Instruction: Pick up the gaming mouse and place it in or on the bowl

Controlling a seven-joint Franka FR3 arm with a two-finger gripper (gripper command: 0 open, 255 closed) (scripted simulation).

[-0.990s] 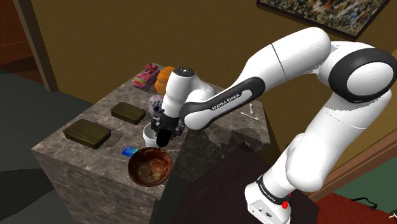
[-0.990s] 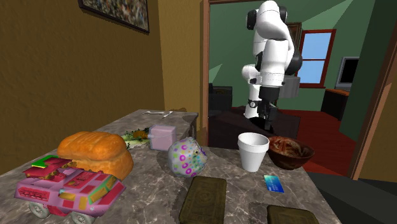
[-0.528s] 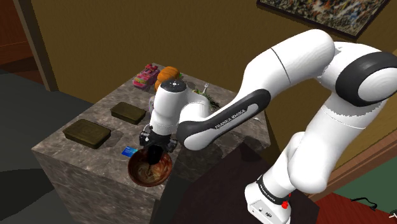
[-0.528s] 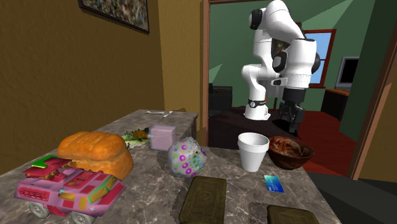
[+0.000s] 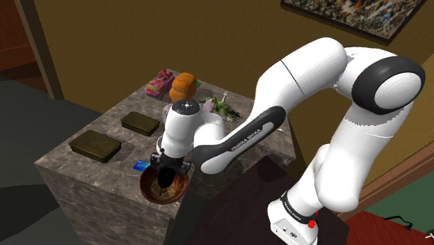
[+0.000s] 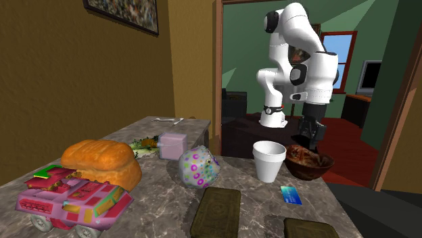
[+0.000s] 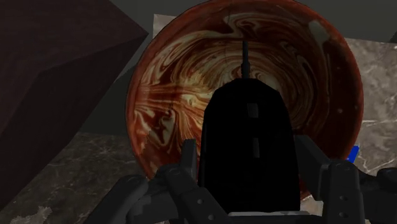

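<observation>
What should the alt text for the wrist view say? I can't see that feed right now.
A black mouse, clasped between the two fingers of the gripper, hangs directly over a brown bowl with cream swirls. The bowl sits near the edge of a marble tabletop, with a blue card beside it.

Gaming mouse: all black, smooth and oval, its thin cord pointing away from the hand; clasped between the fingers, suspended over the bowl's hollow. Bowl: round, reddish-brown with cream marbled swirls, upright near the tabletop corner.
</observation>
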